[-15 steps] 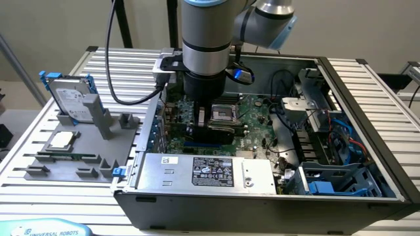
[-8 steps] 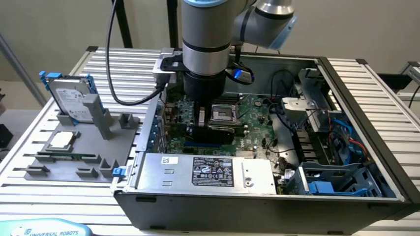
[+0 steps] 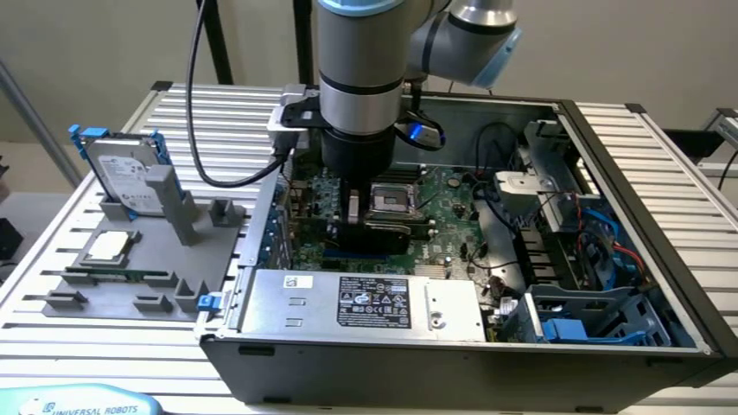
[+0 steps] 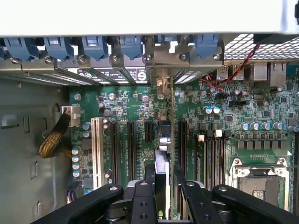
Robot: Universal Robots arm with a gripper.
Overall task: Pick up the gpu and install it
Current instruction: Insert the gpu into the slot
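the gripper (image 4: 161, 193) pinched the gpu (image 4: 163, 154) above the motherboard (image 4: 140, 105); if tilted, it could miss its slot.

This is a robotics lab or test cell for computer assembly. An industrial robot arm (image 3: 359, 69) stands over an open desktop PC case (image 3: 461, 346) on a bench (image 3: 680, 164) of slatted aluminium profile. At the bench's edge on the exterior view's left, a grey parts fixture (image 3: 138, 259) holds a hard drive (image 3: 121, 173) upright.
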